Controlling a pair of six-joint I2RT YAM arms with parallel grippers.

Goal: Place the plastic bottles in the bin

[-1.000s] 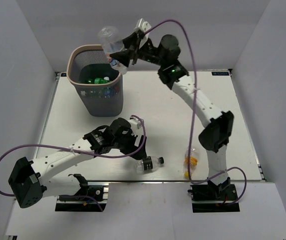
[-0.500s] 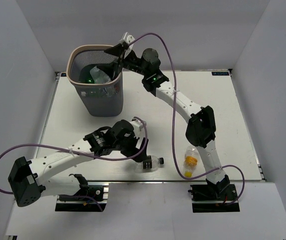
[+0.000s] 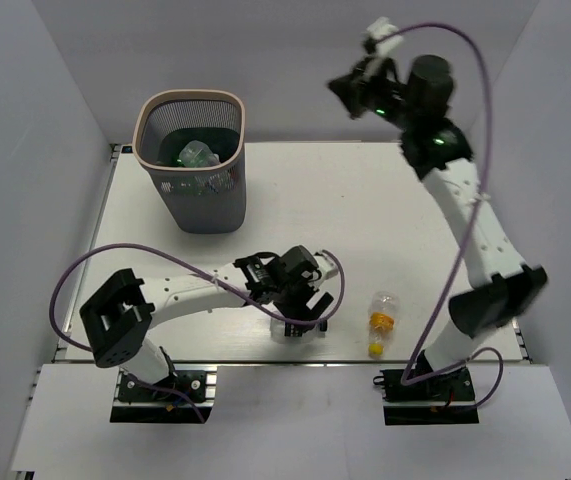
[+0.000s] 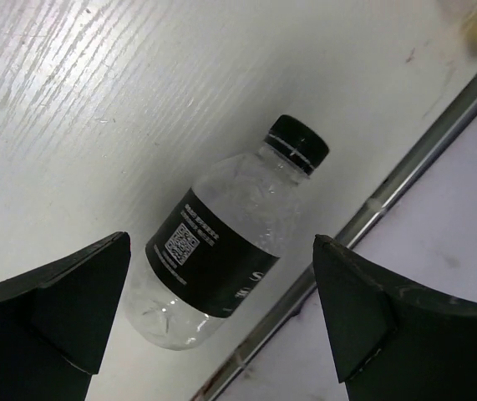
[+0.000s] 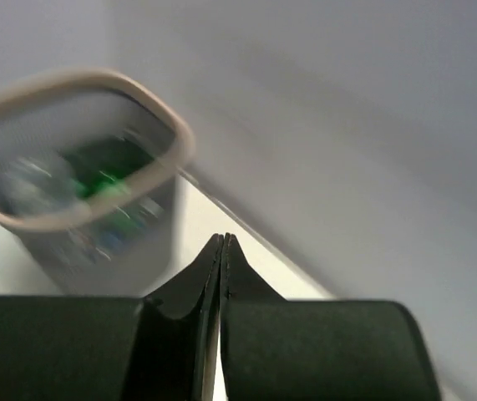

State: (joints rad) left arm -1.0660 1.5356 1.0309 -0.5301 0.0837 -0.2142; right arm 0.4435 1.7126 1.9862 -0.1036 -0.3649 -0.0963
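Observation:
A clear plastic bottle with a black label and black cap lies on its side by the table's near edge. My left gripper hovers right over it, open, one finger on each side of the bottle and not touching it. A second bottle with an orange label lies to its right. The grey mesh bin stands at the back left with several bottles inside. My right gripper is shut and empty, raised high at the back, to the right of the bin.
A metal rail runs along the table's near edge, just beside the black-label bottle. A purple cable loops along the left arm. Grey walls close in the back and both sides.
The right arm swung to the right away from the bin and its gripper shut; the bottle it carried now lies in the bin. The left gripper shifted right, over the black-label bottle.

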